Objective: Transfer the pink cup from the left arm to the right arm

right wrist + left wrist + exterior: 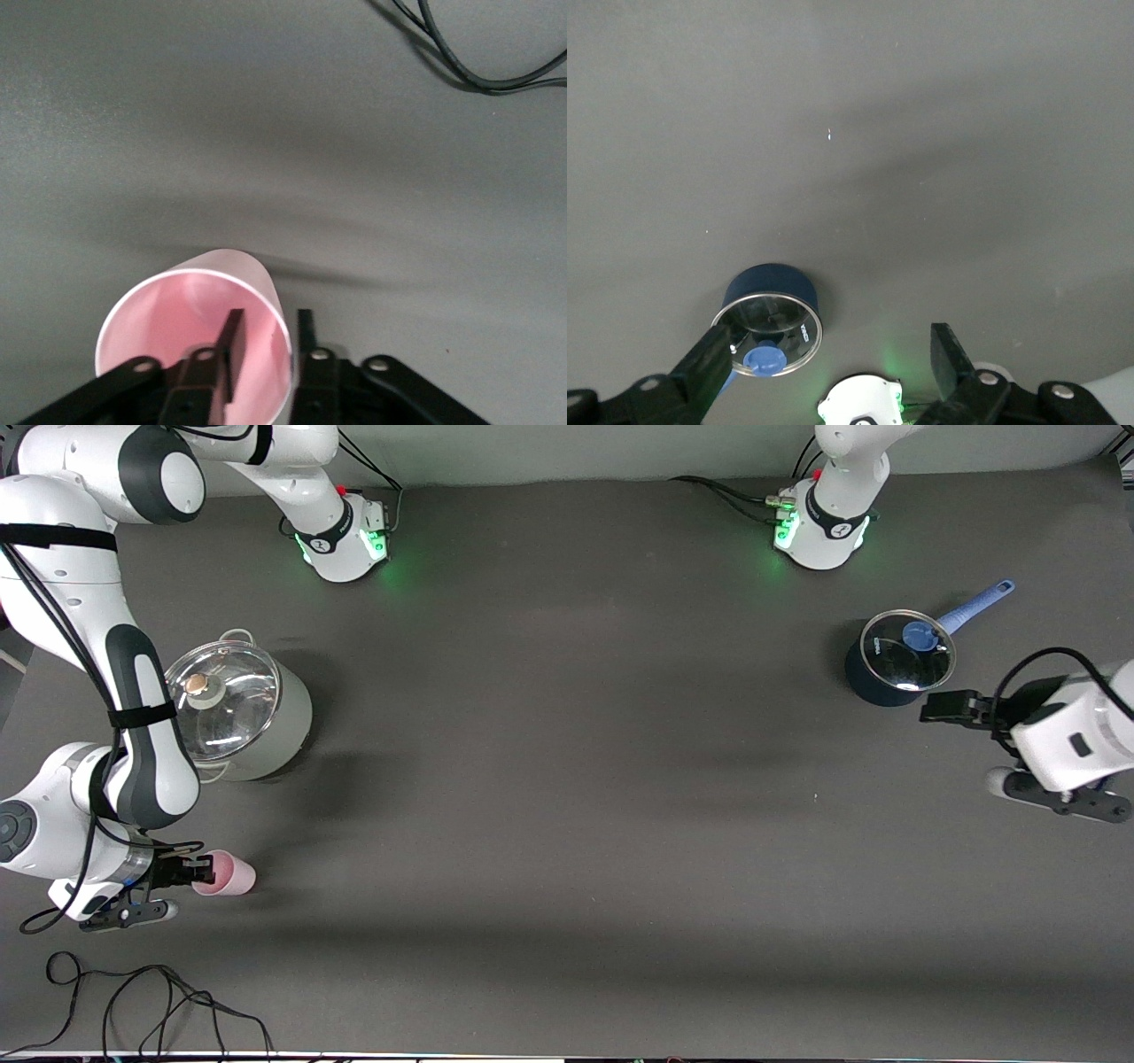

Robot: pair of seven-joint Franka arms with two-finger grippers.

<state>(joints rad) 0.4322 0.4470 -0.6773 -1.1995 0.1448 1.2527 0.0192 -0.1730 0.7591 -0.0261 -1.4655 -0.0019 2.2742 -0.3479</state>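
1. Now the cup (226, 873) is at the right arm's end of the tabletop (567, 824), low in the front view and nearer to the front camera than the grey pot. It stands upright, mouth up toward the right gripper. It rests on the tabletop.
2. Its pale pink inside shows in the right wrist view (199, 341), where the rim faces the camera.
3. The right gripper (182, 871) is at the cup's rim: one of its fingers (232, 350) is inside the mouth, the other is outside, and they are opening, with the wall loose between them.
4. The grey pot (244, 713) with a glass lid stands on the tabletop farther from the front camera than the cup, also at the right arm's end.
5. A loose black cable (142, 1001) lies on the tabletop nearer to the front camera than the cup; part of it shows in the right wrist view (478, 62).
6. The left gripper (928, 709) is well apart from the cup, at the left arm's end, up in the air over the tabletop beside the blue saucepan. Its fingers (709, 363) are spread wide with nothing between them.
7. The blue saucepan (897, 660) has a glass lid with a blue knob and a light blue handle. It stands near the left arm's base (819, 531).
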